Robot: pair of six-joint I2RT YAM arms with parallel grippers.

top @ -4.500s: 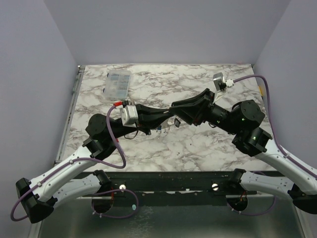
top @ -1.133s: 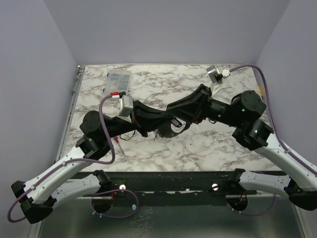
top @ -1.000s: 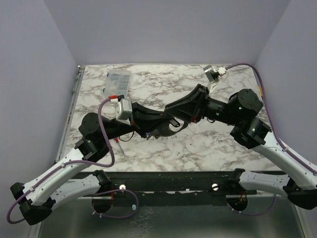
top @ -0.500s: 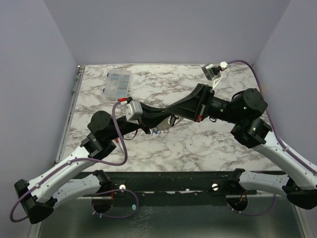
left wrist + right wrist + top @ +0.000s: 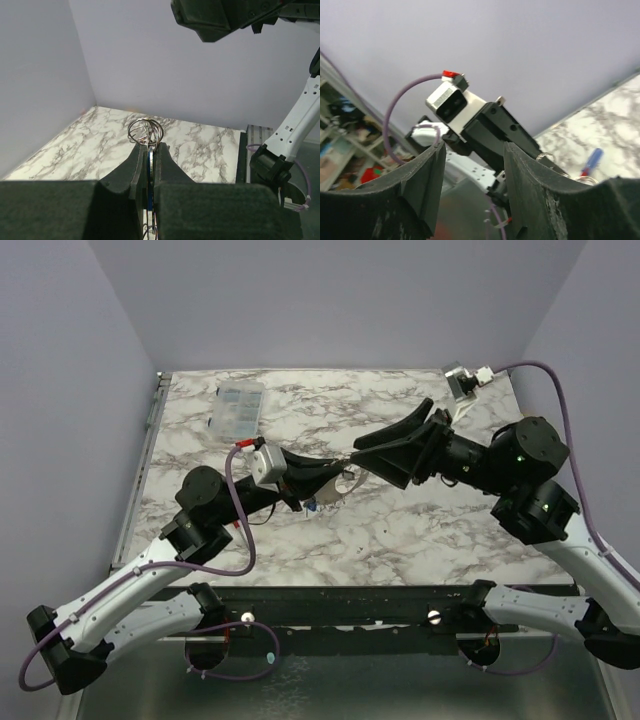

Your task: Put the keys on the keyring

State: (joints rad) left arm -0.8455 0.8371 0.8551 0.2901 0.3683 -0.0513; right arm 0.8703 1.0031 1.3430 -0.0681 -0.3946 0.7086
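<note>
Over the table [image 5: 420,535], left end effector [image 5: 149,146] pinches the keyring [image 5: 146,131] (held aloft); right end effector [image 5: 473,149] gapes.

On the surface [image 5: 420,540] we find the compartment box [image 5: 238,408] near the far left corner, well apart from everything else. Our left gripper [image 5: 335,480] hangs over the middle, a little left of centre. The keyring [image 5: 146,131] stands out from the tips of its jaws, and one of the keys [image 5: 148,170] sits between them. Our right gripper [image 5: 362,453] is just right of the left one and slightly nearer the far edge, facing it, clear of the keyring.
</note>
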